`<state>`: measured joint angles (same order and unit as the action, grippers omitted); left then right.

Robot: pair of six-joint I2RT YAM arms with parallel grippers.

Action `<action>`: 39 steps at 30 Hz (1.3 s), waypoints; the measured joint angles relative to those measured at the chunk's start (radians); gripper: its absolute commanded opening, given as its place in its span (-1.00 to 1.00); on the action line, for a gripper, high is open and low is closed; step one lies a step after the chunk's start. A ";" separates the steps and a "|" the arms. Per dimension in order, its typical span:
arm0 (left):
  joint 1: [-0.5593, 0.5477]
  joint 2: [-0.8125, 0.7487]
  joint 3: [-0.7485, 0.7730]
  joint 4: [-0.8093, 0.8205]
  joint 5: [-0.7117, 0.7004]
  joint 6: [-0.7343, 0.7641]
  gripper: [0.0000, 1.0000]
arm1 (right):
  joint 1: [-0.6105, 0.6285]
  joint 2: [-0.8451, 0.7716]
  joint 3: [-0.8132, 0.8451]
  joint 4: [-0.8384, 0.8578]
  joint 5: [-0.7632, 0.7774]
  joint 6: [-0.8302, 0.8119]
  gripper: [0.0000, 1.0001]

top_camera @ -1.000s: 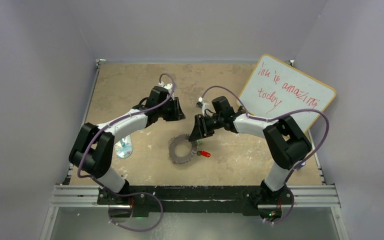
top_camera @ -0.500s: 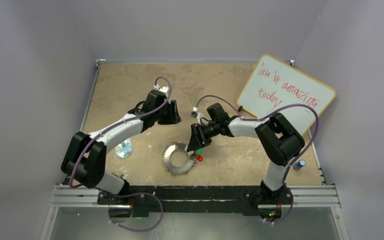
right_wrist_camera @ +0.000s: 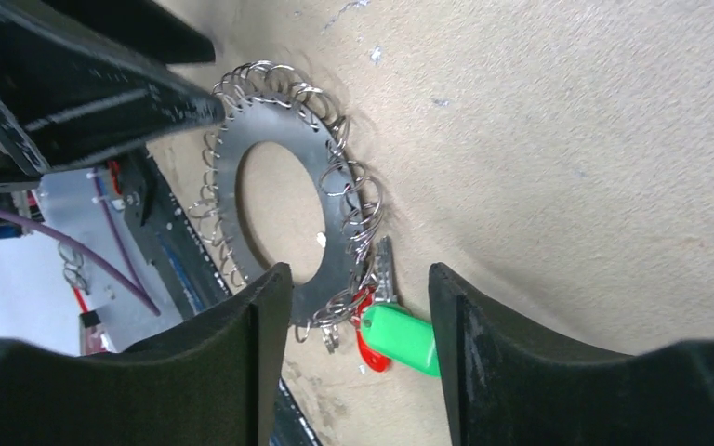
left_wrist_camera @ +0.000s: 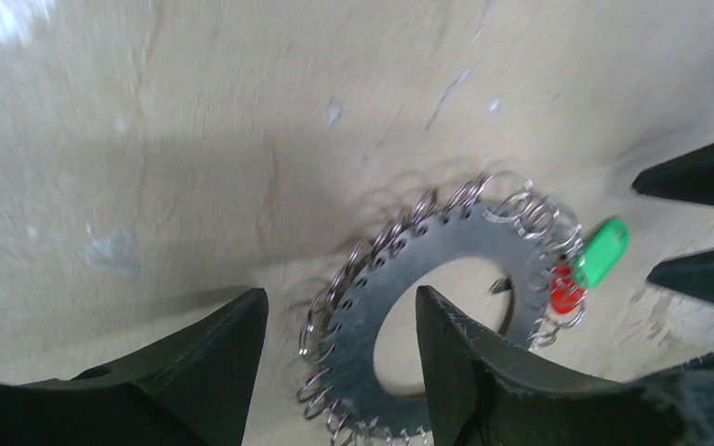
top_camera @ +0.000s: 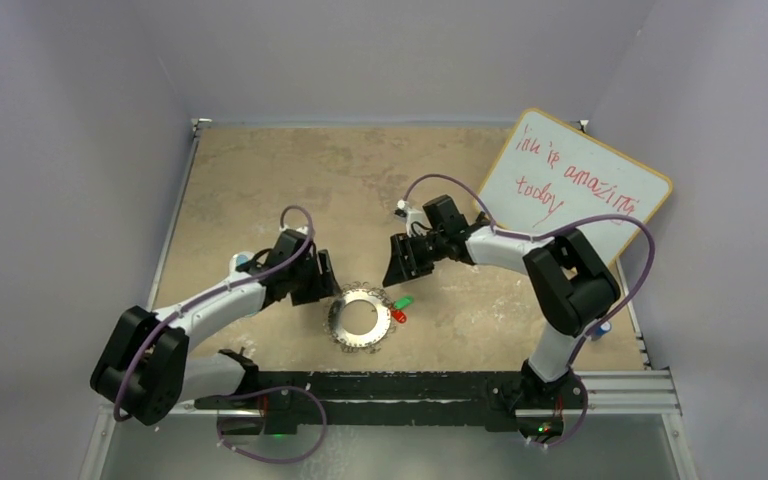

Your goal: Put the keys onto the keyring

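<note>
Since the keyring (left_wrist_camera: 446, 243) lies flat on the table (top_camera: 260, 180) close to the arms' bases, with the green key (right_wrist_camera: 400, 339) and the red key (left_wrist_camera: 565, 288) bunched against the loops on the right arm's side of its rim, both arms lean in on it from opposite sides. Whether the keys are threaded through a loop or only rest against it I cannot tell; the green key's blade points in among the loops.

The left gripper (left_wrist_camera: 339, 302) has its jaws well apart and holds nothing, set over the ring's rim on its own side; whether it touches the loops cannot be made out. The right gripper (right_wrist_camera: 358, 274), likewise spread wide and empty, hangs just beyond the keys, apart from them.
</note>
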<state>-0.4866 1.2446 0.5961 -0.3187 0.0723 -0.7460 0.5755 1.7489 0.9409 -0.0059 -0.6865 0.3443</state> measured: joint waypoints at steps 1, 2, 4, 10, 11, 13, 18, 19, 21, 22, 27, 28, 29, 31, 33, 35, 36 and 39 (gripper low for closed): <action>0.000 -0.009 -0.030 0.005 0.018 -0.025 0.08 | -0.001 0.002 0.002 -0.002 0.006 -0.006 0.04; 0.000 -0.013 -0.056 0.011 0.035 -0.048 0.03 | -0.001 0.008 0.003 0.001 0.011 -0.013 -0.05; 0.002 -0.023 -0.091 0.038 0.073 -0.087 -0.11 | 0.000 0.029 0.003 0.005 0.011 -0.026 -0.25; 0.002 0.030 -0.119 0.151 0.120 -0.137 -0.77 | 0.000 0.104 -0.005 0.012 -0.041 -0.035 -0.69; 0.003 0.053 -0.114 0.171 0.126 -0.138 -0.82 | -0.001 0.106 -0.009 0.015 -0.051 -0.036 -0.72; 0.003 0.122 -0.071 0.196 0.157 -0.115 -0.94 | -0.003 0.107 -0.020 0.018 -0.067 -0.039 -0.75; 0.002 0.316 0.103 0.229 0.162 -0.024 -1.00 | -0.014 0.102 -0.042 0.026 -0.089 -0.043 -0.68; 0.002 0.344 0.133 0.236 0.152 -0.010 -1.00 | -0.013 0.097 -0.048 0.021 -0.089 -0.044 -0.59; 0.002 0.397 0.200 0.243 0.123 0.032 -1.00 | -0.007 0.074 -0.064 -0.001 -0.079 -0.045 -0.36; 0.002 0.412 0.220 0.241 0.109 0.047 -1.00 | -0.005 0.057 -0.069 -0.018 -0.063 -0.047 -0.28; 0.002 0.431 0.288 0.212 0.036 0.141 -0.59 | 0.001 -0.035 -0.071 -0.086 0.082 -0.059 0.00; 0.002 0.428 0.291 0.203 0.018 0.158 -0.49 | -0.001 -0.055 -0.071 -0.096 0.125 -0.063 0.03; 0.002 0.422 0.292 0.193 0.001 0.169 -0.40 | -0.002 -0.071 -0.071 -0.105 0.155 -0.066 0.06; 0.002 0.398 0.292 0.161 -0.041 0.201 -0.26 | -0.009 -0.108 -0.071 -0.125 0.227 -0.074 0.06; 0.002 0.363 0.292 0.140 -0.071 0.224 -0.16 | -0.017 -0.135 -0.066 -0.135 0.280 -0.081 0.07; 0.002 0.309 0.287 0.131 -0.095 0.245 -0.10 | -0.022 -0.152 -0.055 -0.138 0.314 -0.090 0.09; 0.002 0.276 0.281 0.135 -0.103 0.253 -0.07 | -0.024 -0.166 -0.050 -0.137 0.335 -0.098 0.09; 0.002 0.168 0.232 0.169 -0.118 0.265 0.00 | -0.026 -0.207 -0.048 -0.108 0.365 -0.115 0.09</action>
<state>-0.4847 1.4124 0.8276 -0.1493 -0.0460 -0.4812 0.5491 1.5417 0.8928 -0.1135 -0.3218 0.2291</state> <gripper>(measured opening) 0.466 0.544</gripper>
